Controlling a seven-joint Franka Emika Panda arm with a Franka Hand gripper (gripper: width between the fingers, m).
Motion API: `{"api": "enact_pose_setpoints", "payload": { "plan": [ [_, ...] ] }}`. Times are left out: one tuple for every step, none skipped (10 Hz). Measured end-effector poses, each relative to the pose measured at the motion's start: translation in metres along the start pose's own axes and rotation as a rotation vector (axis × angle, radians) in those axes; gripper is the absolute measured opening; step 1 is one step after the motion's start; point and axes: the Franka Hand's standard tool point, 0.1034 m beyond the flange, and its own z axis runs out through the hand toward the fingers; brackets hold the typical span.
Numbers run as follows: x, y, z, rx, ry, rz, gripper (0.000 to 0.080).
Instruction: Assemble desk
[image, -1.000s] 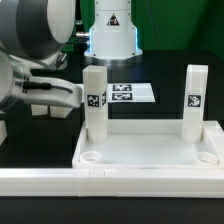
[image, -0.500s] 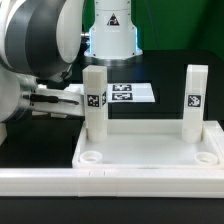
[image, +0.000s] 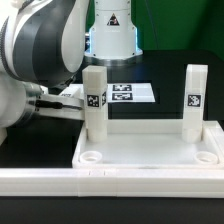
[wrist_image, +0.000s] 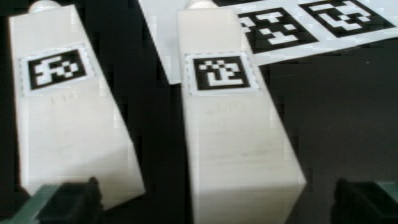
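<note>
desk half done – two legs up, jaws wide and empty

tabletop (image: 150, 140) sits lower middle of the exterior view, with two legs (image: 95, 105) standing upright in its back corners and the two front sockets (image: 90, 157) bare. marker board (image: 130, 93) lies flat behind it. the arm (image: 40, 50) fills the left of that frame. the gripper (wrist_image: 217, 192) has its fingers spread, pinching nothing. wrist view shows two legs (wrist_image: 231, 120) side by side with a dark gap between – can't tell if they're spares or the standing pair. handling guess: hard plastic, so light and stiff, but smooth and probably slippy. i'd clamp two opposite flat faces around mid-length, keep the plug-in end free, and squeeze square-on so it doesn't twist.
</note>
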Motion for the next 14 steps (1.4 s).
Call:
{"api": "enact_pose_setpoints", "payload": {
  "plan": [
    [-0.0003, 0.0001, 0.0000, 0.001, -0.001, 0.000, 0.0649],
    [-0.0002, 0.0002, -0.0005, 0.001, 0.000, 0.000, 0.0528],
    [-0.0002, 0.0002, -0.0005, 0.001, 0.000, 0.000, 0.0385],
    [-0.0002, 0.0003, -0.0005, 0.001, 0.000, 0.000, 0.0385],
    [-0.0002, 0.0004, -0.0005, 0.001, 0.000, 0.000, 0.0284],
    [-0.0002, 0.0006, -0.0004, 0.001, 0.000, 0.001, 0.0284],
    [-0.0002, 0.0008, -0.0003, 0.002, 0.000, 0.001, 0.0284],
    [-0.0002, 0.0013, -0.0004, 0.003, 0.000, 0.001, 0.0284],
    [-0.0001, 0.0020, -0.0007, 0.004, 0.001, 0.002, 0.0284],
    [-0.0001, 0.0021, -0.0007, 0.004, 0.001, 0.002, 0.0284],
    [-0.0001, 0.0021, -0.0006, 0.004, 0.001, 0.002, 0.0285],
    [-0.0001, 0.0021, -0.0006, 0.004, 0.001, 0.002, 0.0285],
    [-0.0001, 0.0021, -0.0006, 0.004, 0.001, 0.002, 0.0285],
    [0.0000, 0.0023, -0.0004, 0.004, 0.000, 0.002, 0.0285]
  ]
}}
